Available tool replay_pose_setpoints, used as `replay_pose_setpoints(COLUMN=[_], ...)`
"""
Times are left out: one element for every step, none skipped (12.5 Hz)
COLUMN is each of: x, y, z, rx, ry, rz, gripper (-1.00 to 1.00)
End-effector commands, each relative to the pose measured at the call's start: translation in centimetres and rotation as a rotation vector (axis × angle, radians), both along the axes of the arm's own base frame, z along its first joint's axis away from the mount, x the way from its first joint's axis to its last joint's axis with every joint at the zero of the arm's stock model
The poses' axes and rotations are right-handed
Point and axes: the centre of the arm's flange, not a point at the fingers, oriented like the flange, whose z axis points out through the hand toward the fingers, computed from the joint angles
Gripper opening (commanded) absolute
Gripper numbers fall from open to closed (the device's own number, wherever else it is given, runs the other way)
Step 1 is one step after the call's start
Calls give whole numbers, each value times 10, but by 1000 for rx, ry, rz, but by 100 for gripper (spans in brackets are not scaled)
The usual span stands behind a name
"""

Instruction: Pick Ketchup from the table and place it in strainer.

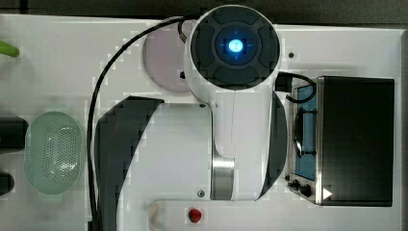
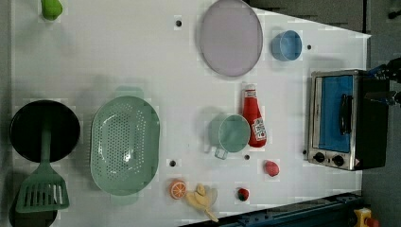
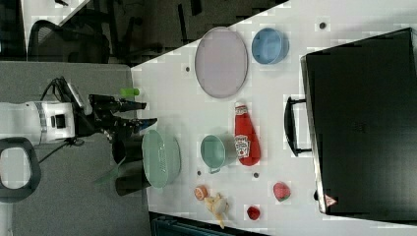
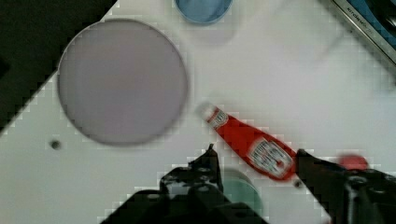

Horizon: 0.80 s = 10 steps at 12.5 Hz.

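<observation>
The ketchup [image 2: 253, 116] lies untouched on the tabletop [image 2: 118, 56], right of the strainer [image 2: 125, 144] in the left view. The gripper [image 4: 256, 156] hangs above it, jaws apart and empty, so the approach is in hand; next it must descend and close on the bottle.

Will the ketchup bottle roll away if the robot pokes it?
Probably a little. The ketchup lies flat on its side on the white table, and its body looks rounded, so a sideways nudge may roll it. The teal cup beside it would likely stop it. It looks like stiff plastic, probably light.
</observation>
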Motion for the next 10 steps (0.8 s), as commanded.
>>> replay_pose_setpoints(x=[-64,-63,-62,-59,-56,-53,-49,-46,-43,-40], y=[-27,-27,-26,-25,-23,-21,-20,-18,-16,-13], z=[67,64,59,49,35,19,1,-19,-37,-55], rx=[26,27,27,29,33,37,44,52,59,66], ry=[24,29,37,54,80,107,135,168,190,204], rz=[-7,-3,10,33,65,100,141,182,225,277], gripper=[58,80,99,100,100,100,100,100,100,100])
